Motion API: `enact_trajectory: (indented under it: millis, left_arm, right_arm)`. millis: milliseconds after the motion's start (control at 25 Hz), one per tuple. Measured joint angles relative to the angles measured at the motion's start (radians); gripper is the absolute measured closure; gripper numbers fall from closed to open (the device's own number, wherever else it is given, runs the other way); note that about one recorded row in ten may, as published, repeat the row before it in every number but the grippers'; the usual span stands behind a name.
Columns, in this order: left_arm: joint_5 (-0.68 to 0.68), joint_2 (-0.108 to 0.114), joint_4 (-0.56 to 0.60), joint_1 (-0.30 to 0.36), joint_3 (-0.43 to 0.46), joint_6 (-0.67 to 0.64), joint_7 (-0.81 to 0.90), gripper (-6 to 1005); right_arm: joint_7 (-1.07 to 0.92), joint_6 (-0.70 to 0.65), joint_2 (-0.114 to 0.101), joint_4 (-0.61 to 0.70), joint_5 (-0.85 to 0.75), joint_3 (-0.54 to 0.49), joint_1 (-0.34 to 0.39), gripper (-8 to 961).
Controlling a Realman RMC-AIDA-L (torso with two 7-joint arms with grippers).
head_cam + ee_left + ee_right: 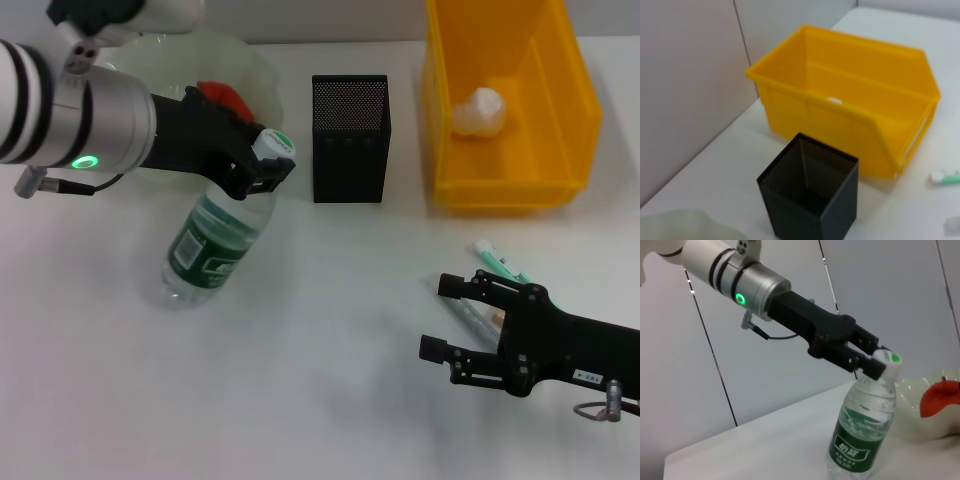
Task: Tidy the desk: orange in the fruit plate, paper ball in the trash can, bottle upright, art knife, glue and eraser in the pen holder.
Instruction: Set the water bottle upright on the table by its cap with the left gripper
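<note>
From the head camera, the left gripper (pixel 268 165) at upper left is clamped round the neck of the bottle (pixel 212 243), which is tilted just in front of the fruit plate (pixel 255 70). At lower right the right gripper (pixel 438 317) sits spread wide, holding nothing, beside a glue stick (pixel 497 264). The paper ball (pixel 482 111) lies in the yellow bin (pixel 580 150); the pen holder (pixel 350 140) stands centre.

Left wrist view: pen holder (pixel 812 195) low centre, bin (pixel 850 120) behind.

Right wrist view: left gripper (pixel 875 362) pinching the bottle (pixel 862 427) at lower right.
</note>
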State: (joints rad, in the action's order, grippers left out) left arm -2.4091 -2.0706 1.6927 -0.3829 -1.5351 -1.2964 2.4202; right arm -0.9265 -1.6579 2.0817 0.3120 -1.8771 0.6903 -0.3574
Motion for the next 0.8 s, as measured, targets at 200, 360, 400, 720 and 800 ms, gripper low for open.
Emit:
enact_trajectory:
  millis: [200,360,400,720,800]
  left_arm:
    - [0.105,0.000,-0.005,0.036,0.058,0.006,-0.061,567]
    - [0.169,0.000,-0.005,0.078,0.108,0.007,-0.113,568]
    - [0.172,0.000,-0.005,0.081,0.112,0.007,-0.116,568]
    - [0.186,0.000,-0.006,0.106,0.158,0.009,-0.135,568]
    - [0.186,0.000,-0.006,0.109,0.169,0.009,-0.135,568]
  right_arm:
    - [0.000,0.009,0.001,-0.003,-0.003,0.000,0.003,121]
    - [0.000,0.011,0.001,-0.003,-0.004,0.000,0.002,122]
    - [0.000,0.013,0.001,-0.003,-0.004,0.000,0.001,122]
    - [0.000,0.019,0.001,-0.012,-0.004,0.000,-0.010,122]
    - [0.000,0.020,0.002,-0.014,-0.004,0.000,-0.011,122]
